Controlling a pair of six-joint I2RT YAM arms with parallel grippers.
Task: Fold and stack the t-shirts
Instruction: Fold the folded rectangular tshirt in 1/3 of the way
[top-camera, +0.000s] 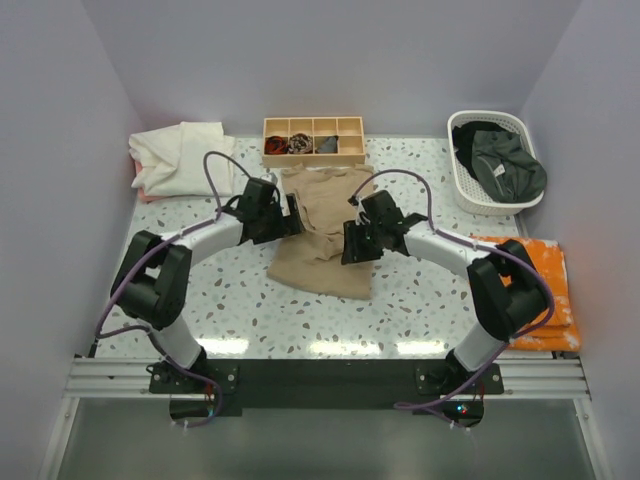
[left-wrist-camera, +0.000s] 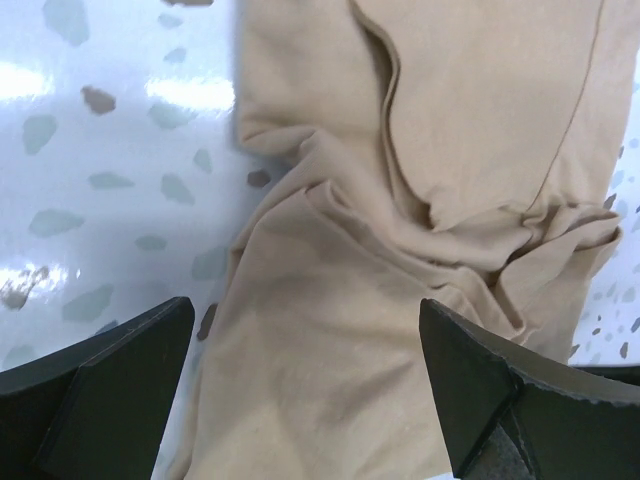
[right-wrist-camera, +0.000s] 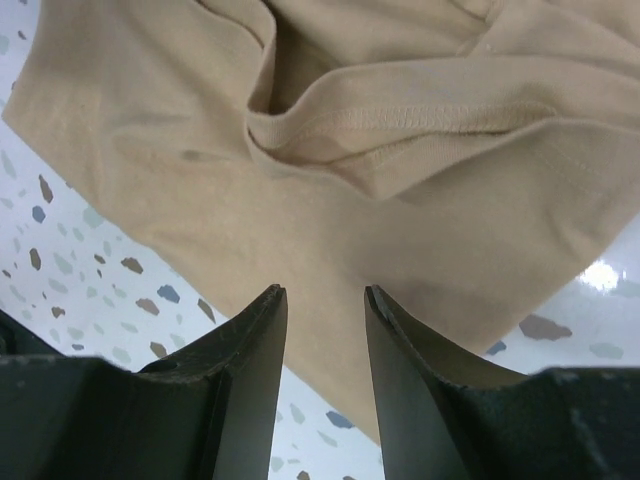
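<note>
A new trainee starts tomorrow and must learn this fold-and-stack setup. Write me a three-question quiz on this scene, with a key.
1. Multiple choice: the white basket holds A) dark clothing, B) cream cloth, C) nothing.
2. True or false: the left gripper, over the tan t-shirt, has its jaws shut.
3. Short answer: what colour is the folded cloth at the right edge of the table?
Key: 1 A. 2 False, its fingers stand wide apart. 3 Orange.
</note>
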